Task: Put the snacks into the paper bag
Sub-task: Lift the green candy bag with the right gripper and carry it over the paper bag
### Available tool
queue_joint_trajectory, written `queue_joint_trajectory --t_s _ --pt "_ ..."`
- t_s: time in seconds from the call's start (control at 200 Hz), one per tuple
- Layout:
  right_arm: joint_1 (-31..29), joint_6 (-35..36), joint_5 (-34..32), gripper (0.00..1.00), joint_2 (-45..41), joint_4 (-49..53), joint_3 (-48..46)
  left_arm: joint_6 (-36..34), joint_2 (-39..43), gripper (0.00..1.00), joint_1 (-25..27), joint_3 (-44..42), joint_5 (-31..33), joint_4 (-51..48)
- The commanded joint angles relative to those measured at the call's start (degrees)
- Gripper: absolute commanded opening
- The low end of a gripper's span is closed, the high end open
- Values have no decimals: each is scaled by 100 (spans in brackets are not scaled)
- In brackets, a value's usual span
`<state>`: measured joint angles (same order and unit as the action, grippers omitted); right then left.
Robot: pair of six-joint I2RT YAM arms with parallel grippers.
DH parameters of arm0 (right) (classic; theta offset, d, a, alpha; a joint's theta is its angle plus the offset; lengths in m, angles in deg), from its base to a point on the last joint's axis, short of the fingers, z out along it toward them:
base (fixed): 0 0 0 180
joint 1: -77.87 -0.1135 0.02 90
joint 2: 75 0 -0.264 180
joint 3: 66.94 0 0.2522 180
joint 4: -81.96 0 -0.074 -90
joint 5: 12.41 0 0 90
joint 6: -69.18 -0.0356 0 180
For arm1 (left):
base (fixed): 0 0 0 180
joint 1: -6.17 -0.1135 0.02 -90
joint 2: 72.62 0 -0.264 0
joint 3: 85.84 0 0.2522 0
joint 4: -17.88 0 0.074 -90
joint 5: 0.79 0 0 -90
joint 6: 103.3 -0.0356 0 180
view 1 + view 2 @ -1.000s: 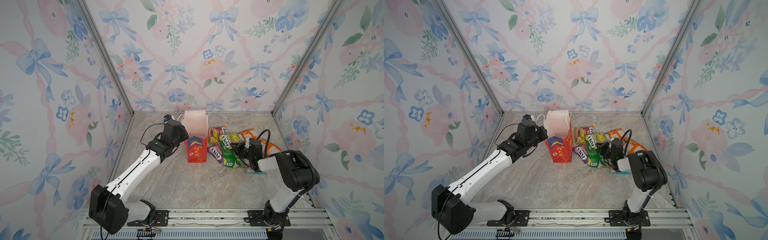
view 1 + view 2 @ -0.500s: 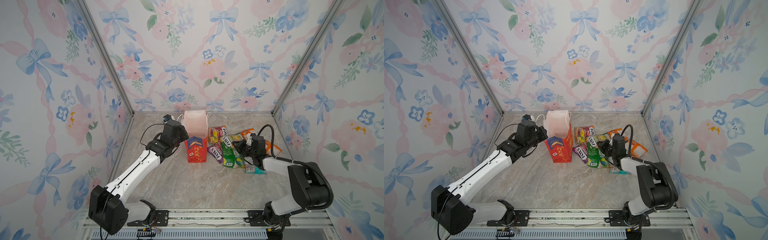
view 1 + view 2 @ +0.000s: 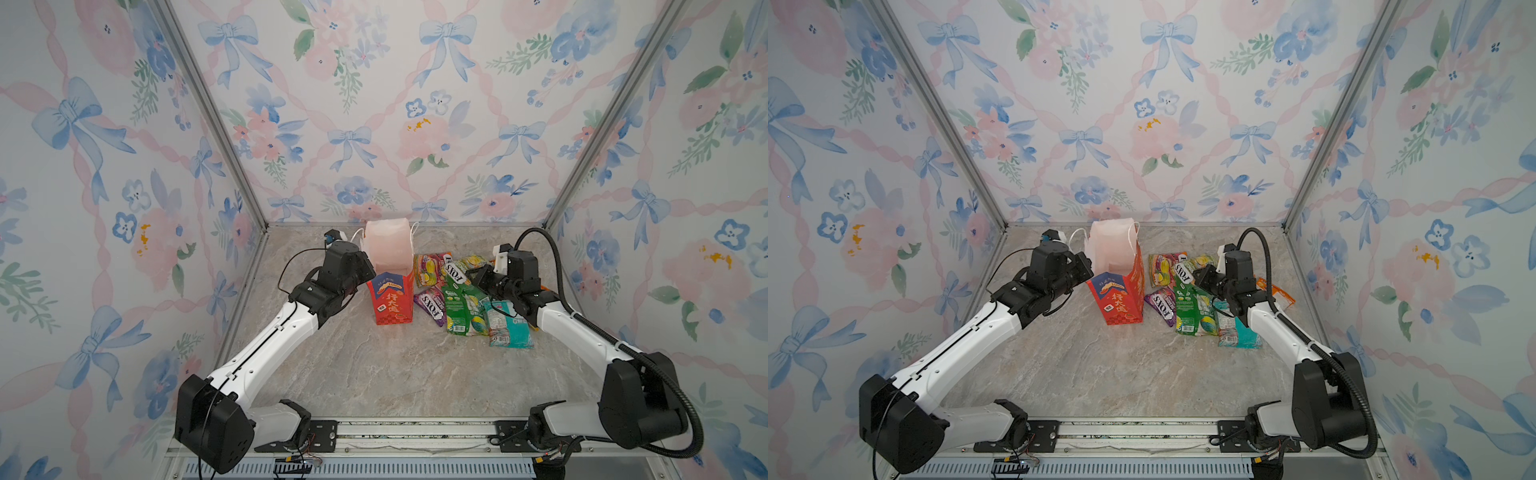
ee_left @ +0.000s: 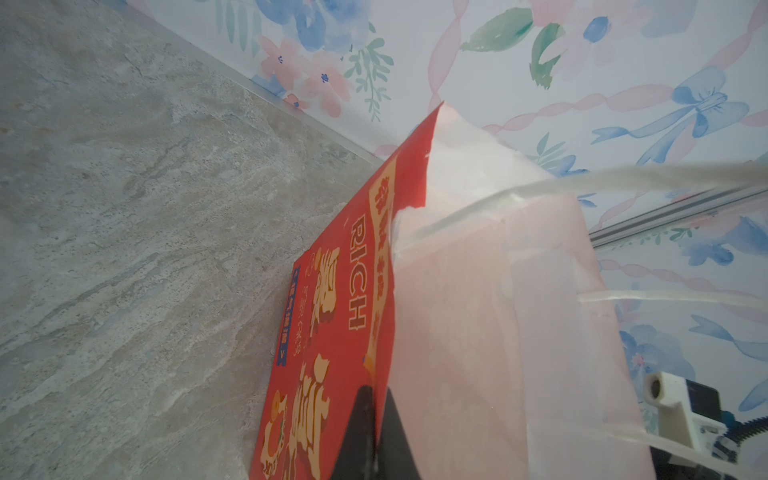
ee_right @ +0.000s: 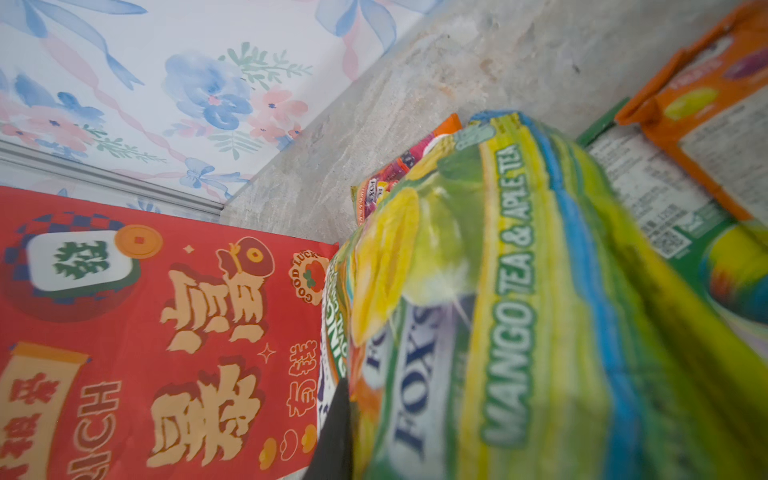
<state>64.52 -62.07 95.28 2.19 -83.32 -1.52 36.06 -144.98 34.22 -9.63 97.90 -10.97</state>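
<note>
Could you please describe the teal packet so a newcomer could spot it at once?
Find the tall red bag; the snacks lie in a pile to its right in both top views. The teal packet sits at that pile's near right corner, beside the green packet. It is the only teal one and lies closest to the front.

Front floor (image 3: 374, 374) lies bare; snacks (image 3: 461, 307) crowd beside the paper bag (image 3: 392, 299).

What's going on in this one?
The left gripper is shut on the rim of the paper bag, holding the upright bag open. The right gripper is shut on a yellow-green FOX'S packet, held up beside the bag. The other snacks lie piled on the table, not yet bagged.
</note>
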Motion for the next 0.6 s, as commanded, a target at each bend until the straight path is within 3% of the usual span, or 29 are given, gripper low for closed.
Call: queue_joint_trajectory --t_s 0.0,0.595 --pt "-43 771 -52 0 -390 718 610 -56 93 0 -56 -57 -124 65" --pt "-526 2089 58 0 -459 2932 3818 -52 -259 0 24 328 -409 254"
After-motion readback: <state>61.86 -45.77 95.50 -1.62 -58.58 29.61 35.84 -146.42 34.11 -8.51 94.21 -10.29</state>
